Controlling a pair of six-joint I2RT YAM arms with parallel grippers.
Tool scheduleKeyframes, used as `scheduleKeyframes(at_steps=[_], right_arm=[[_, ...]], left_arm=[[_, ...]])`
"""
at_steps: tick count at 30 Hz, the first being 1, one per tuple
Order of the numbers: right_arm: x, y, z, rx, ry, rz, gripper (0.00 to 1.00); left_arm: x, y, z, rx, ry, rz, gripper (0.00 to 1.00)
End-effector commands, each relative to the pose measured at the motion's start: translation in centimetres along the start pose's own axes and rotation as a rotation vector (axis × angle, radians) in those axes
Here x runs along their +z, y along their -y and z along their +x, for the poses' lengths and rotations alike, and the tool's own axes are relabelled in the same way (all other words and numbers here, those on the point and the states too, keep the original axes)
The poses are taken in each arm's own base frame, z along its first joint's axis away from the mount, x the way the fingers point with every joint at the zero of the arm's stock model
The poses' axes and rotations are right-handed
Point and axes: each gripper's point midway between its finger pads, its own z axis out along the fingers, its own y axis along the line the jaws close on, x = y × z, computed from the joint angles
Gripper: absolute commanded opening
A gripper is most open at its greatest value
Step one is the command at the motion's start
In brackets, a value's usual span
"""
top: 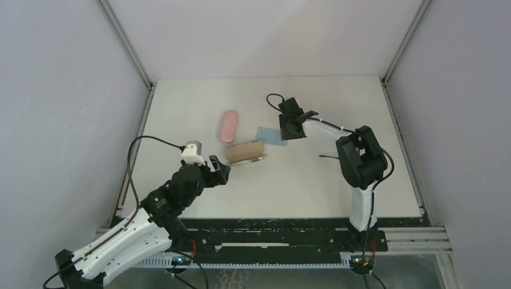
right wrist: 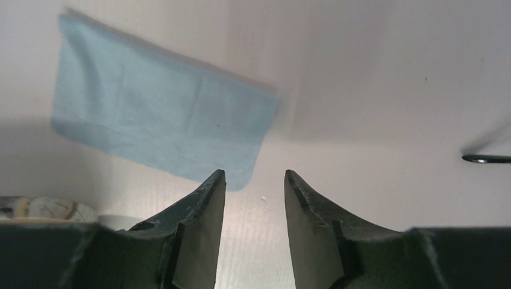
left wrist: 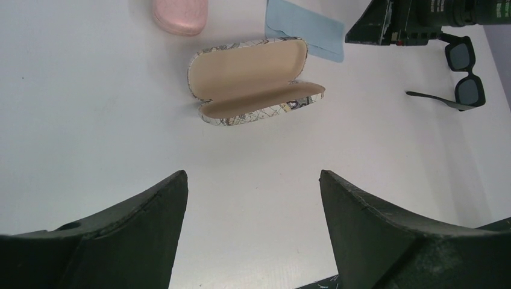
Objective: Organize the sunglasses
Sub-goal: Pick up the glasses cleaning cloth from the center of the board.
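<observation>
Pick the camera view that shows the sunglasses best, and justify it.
Left wrist: the sunglasses show both dark lenses and one open temple. Top external shows only a thin temple beside the right arm, which hides the rest. Right wrist catches just a dark tip at its right edge, probably a temple.

Nothing can be read in any view: the faint greenish marks on the dark housing of the right arm (left wrist: 422,15), seen from the left wrist, are too blurred, and the open patterned case (left wrist: 253,78) shows only print, no legible words.
</observation>
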Motion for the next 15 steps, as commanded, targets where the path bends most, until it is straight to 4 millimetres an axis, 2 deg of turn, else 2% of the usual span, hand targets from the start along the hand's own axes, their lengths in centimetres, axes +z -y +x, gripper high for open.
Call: scheduleKeyframes(at_steps=[1, 15], right_arm=[[-0.1, -1.1, -2.2, 0.042, 0.028, -0.033, 0.39], [1.6, -0.7, -0.7, 0.042, -0.076, 0.031, 0.34]], left_arm=[[-0.2, 1.1, -1.8, -0.002, 0.044, 0.032, 0.84], [-0.1, 1.2, -1.7, 0.003, 0.04, 0.034, 0.84]])
